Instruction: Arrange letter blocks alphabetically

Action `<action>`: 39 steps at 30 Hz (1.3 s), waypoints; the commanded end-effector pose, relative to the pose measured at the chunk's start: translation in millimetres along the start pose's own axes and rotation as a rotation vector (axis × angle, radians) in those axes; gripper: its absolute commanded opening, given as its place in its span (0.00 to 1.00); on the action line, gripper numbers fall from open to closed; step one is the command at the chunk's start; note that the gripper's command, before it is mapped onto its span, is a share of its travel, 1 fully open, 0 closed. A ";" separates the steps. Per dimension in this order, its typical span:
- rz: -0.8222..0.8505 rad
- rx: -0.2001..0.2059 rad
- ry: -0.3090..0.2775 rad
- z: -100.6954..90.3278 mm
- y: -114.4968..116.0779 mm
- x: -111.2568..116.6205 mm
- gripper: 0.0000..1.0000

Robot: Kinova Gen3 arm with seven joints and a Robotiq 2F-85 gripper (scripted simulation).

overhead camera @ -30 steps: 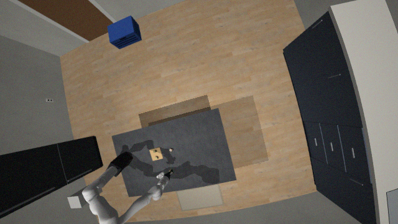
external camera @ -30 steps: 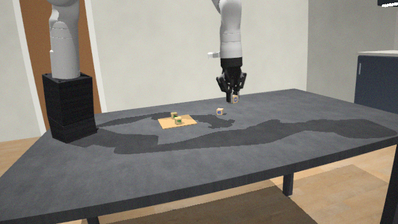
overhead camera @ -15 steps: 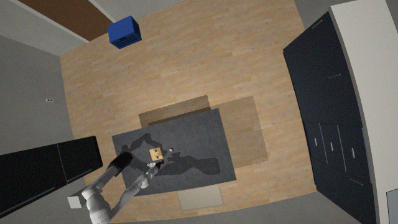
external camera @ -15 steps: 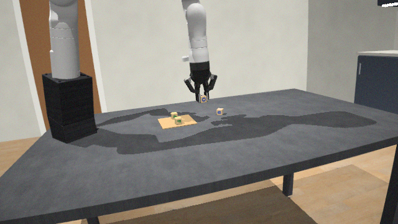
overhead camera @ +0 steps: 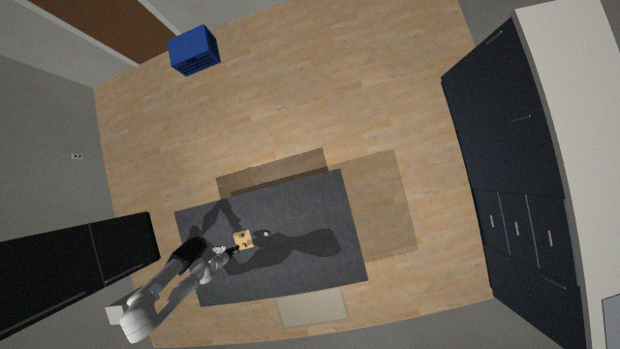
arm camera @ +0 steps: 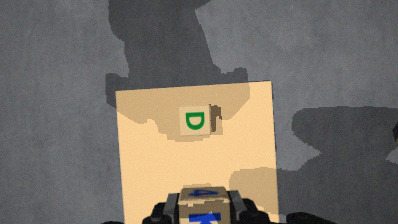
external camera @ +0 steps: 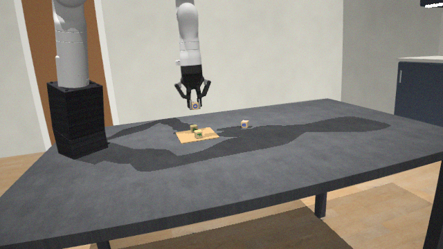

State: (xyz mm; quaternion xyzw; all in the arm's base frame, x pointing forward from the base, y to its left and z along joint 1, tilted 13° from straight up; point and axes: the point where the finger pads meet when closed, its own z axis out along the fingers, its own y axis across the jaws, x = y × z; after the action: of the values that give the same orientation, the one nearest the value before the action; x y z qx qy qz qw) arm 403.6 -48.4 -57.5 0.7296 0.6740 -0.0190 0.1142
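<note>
1. Above the grey table point(overhead camera: 310, 194) point(external camera: 242, 180) point(arm camera: 55, 125), the black two-finger gripper point(overhead camera: 236, 249) point(external camera: 195, 105) point(arm camera: 203, 208) is closing its fingers around a small tan cube-shaped block with blue markings point(external camera: 195, 106) point(arm camera: 204, 204), holding it in the air.
2. On that held block, a blue 4 is showing in the wrist view, and a second blue character is running off the bottom edge of the frame; it may be a K, though too little is showing to be sure.
3. Beneath the gripper, the flat square tan mat point(overhead camera: 249, 234) point(external camera: 183, 138) point(arm camera: 150, 160) is lying on the table.
4. Near the mat's far edge, as the exterior view has it, a small pale block with a green D on top point(overhead camera: 242, 235) point(external camera: 194, 128) point(arm camera: 195, 120) is resting on the mat. From the base side, its letter is standing upright.
5. Closer to the exterior camera, a second small pale block with a green mark on its side point(overhead camera: 245, 245) point(external camera: 198, 134) is sitting on the mat, apart from the D block.
6. Off the mat, on the side away from the robot's base, a small tan block with a blue mark on its side point(overhead camera: 266, 234) point(external camera: 244, 124) is resting on the table.
</note>
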 end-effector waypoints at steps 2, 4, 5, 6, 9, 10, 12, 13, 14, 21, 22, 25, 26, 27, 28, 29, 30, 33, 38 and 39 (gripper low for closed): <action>-0.016 -0.002 0.001 -2.3 -1.4 6.2 0.21; -0.016 -0.002 0.001 -2.3 -1.4 6.2 0.21; -0.016 -0.002 0.001 -2.3 -1.4 6.2 0.21; -0.016 -0.002 0.001 -2.3 -1.4 6.2 0.21; -0.016 -0.002 0.001 -2.3 -1.4 6.2 0.21; -0.016 -0.002 0.001 -2.3 -1.4 6.2 0.21; -0.016 -0.002 0.001 -2.3 -1.4 6.2 0.21; -0.016 -0.002 0.001 -2.2 -1.4 6.2 0.21; -0.016 -0.002 0.001 -1.9 -1.4 6.2 0.21; -0.016 -0.003 0.001 8.8 -1.4 6.2 0.21; -0.016 -0.003 0.001 11.9 -1.4 6.2 0.21; -0.016 -0.003 0.001 15.3 -1.4 6.2 0.21; -0.016 -0.003 0.001 19.2 -1.4 6.2 0.21; -0.016 -0.003 0.001 23.4 -1.4 6.2 0.21; -0.016 -0.003 0.001 27.9 -1.4 6.2 0.21; -0.016 -0.003 0.001 32.8 -1.4 6.2 0.21; -0.016 -0.003 0.001 37.9 -1.4 6.2 0.21; -0.016 -0.003 0.001 53.8 -1.5 6.2 0.21; -0.016 -0.003 0.001 76.8 -1.5 6.2 0.21; -0.016 -0.003 0.001 80.4 -1.5 6.2 0.21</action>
State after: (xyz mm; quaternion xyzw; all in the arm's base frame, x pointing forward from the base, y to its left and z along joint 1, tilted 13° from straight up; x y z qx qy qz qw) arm 420.2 -50.8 -122.8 0.7212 0.6823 -0.0092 0.1199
